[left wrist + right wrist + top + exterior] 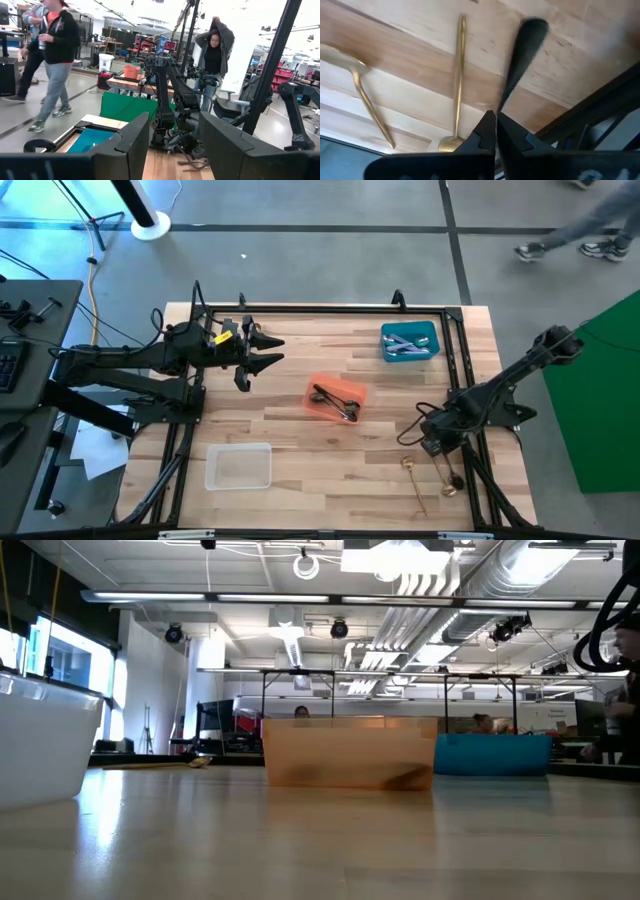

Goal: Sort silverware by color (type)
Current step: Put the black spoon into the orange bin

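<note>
High view: overhead, looking straight down on the whole worktop (300, 430) and both arms — floor visible at the top and sides. Low view: at worktop height, level, facing across the surface into the room; the orange bin (350, 752) sits mid-distance, the blue bin (492, 754) farther back, the white bin (45, 740) very near (all three also seen from above). Left wrist view: raised, looking outward past its own end effector (172, 145) across the worktop to the far arm and the room, where people stand. Right wrist view: close above the wood, angled down — shares two gold utensils (457, 80) with the overhead.
</note>
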Tool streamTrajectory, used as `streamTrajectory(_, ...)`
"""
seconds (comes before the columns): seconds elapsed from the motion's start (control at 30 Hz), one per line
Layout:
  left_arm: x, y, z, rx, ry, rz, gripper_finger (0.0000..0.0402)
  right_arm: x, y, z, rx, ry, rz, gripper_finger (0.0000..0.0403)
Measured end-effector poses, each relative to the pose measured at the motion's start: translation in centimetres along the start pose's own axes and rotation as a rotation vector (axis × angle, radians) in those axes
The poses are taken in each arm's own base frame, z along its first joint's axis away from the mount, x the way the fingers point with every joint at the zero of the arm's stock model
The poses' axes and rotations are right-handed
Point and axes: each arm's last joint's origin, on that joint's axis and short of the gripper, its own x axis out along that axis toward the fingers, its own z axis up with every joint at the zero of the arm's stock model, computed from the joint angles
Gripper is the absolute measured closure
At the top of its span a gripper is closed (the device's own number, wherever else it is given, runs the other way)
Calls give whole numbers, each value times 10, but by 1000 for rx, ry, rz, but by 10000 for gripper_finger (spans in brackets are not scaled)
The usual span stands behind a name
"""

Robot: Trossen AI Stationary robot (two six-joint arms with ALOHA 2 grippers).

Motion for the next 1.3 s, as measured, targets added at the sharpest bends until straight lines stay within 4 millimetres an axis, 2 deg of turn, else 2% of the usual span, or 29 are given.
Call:
streamTrajectory(0.57, 0, 0, 0, 0, 0, 0, 241, -1, 5, -1, 22, -3, 60, 399)
streamTrajectory(0.67, 0, 0, 0, 0, 1, 0, 241, -1, 5, -1, 40, -7, 56, 379)
streamTrajectory(0.9, 0, 0, 0, 16, 2, 0, 241, 4, 1, -11, 56, 3, 7, 278)
streamTrajectory(1.0, 0, 0, 0, 29, 1, 0, 241, 6, -3, -12, 58, -19, -41, 250)
streamTrajectory(1.3, 0, 0, 0, 36, 1, 0, 241, 17, 0, -9, 43, -24, -98, 248)
